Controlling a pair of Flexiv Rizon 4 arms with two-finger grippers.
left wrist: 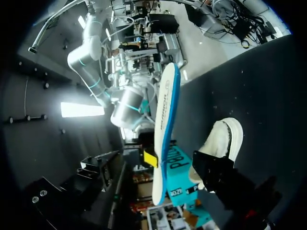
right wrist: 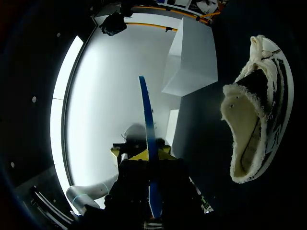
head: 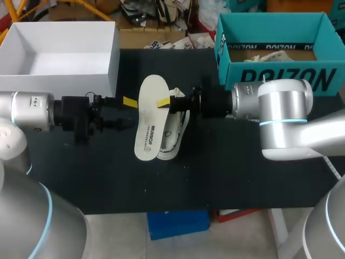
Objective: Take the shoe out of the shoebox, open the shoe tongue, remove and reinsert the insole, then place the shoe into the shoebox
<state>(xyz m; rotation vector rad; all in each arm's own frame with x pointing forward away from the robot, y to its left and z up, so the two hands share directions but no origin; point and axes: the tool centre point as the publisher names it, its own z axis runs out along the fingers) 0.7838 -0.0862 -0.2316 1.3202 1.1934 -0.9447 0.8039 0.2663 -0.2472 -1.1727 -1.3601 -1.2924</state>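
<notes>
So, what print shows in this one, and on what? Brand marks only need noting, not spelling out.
Teal shoebox, front wall: one brand word in big black capitals, clear in the head view.
Insole, held in the right claw: a line of dark print running lengthwise, a brand mark, readable in the head view.
Shoe: no print that can be made out.
White box: none.

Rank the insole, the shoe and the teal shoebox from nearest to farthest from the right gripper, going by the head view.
1. insole: clamped in the right gripper, mid-table.
2. shoe: on the table, just under the insole's right edge.
3. teal shoebox: back right of the table.
</notes>
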